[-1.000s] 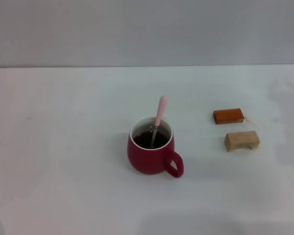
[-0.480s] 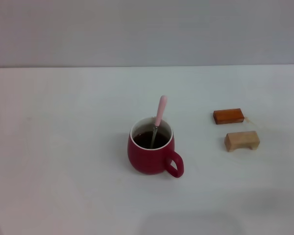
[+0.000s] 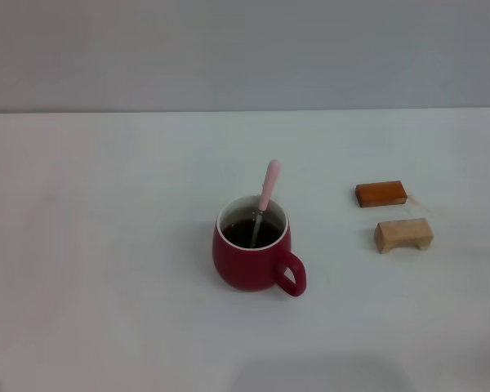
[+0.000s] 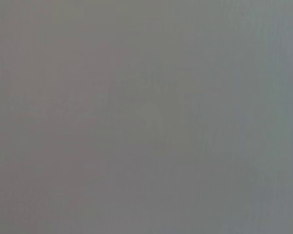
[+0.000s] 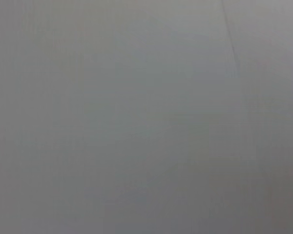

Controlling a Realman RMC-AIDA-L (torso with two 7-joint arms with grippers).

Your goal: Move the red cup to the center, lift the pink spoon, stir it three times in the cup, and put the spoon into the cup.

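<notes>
Coffee-dark liquid is held in the red cup [image 3: 251, 253], which is set upright near the middle of the white table [image 3: 106, 245] in the head view. A white inner rim is seen around the cup's mouth, and its loop handle is turned toward about 4 o'clock, toward the robot's right and the near edge. The pink spoon [image 3: 264, 200] is stood inside the cup: its grey metal end is sunk in the liquid, and its pale pink handle is leaned against the far rim, tilted up toward about 1 o'clock and rising clear above the cup.

At about 2 o'clock from the cup, well apart from it, an orange-brown flat block [image 3: 380, 193] is laid on the table. Just nearer than that, at about 3 o'clock from the cup, a tan wooden block [image 3: 403, 234] is placed; the two blocks are close together but apart.

Neither gripper is seen in the head view, and only a plain grey surface is shown in both wrist views, so the opening of either claw and anything held cannot be told.
</notes>
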